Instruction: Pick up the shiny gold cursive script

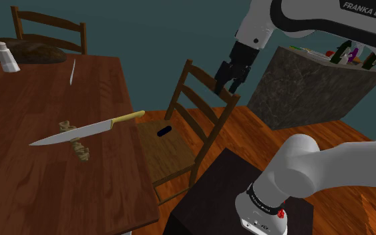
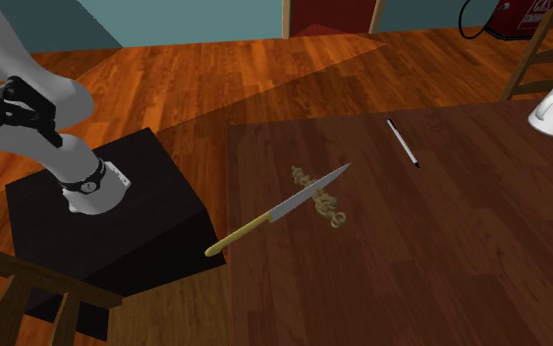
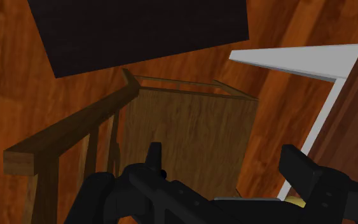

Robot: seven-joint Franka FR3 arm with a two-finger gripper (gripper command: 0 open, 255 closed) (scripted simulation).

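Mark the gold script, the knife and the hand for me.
gold script (image 1: 81, 153): shoulder view, end clear of the knife.
knife (image 1: 89, 128): shoulder view, mid-blade.
hand (image 1: 226, 87): shoulder view, between its fingertips.

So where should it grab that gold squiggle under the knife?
Best guess: the longer end of the script that sticks out from under the knife, coming straight down with the open gripper spanning its narrow width. It lies flat on the table, and the blade crosses its middle.

We log the gripper (image 1: 229, 80), fingers apart, just beside the top rail of a chair (image 1: 169, 143). Well away from it, the gold script (image 1: 82, 153) lies on the table (image 1: 19, 107) beneath a knife (image 1: 59, 137).
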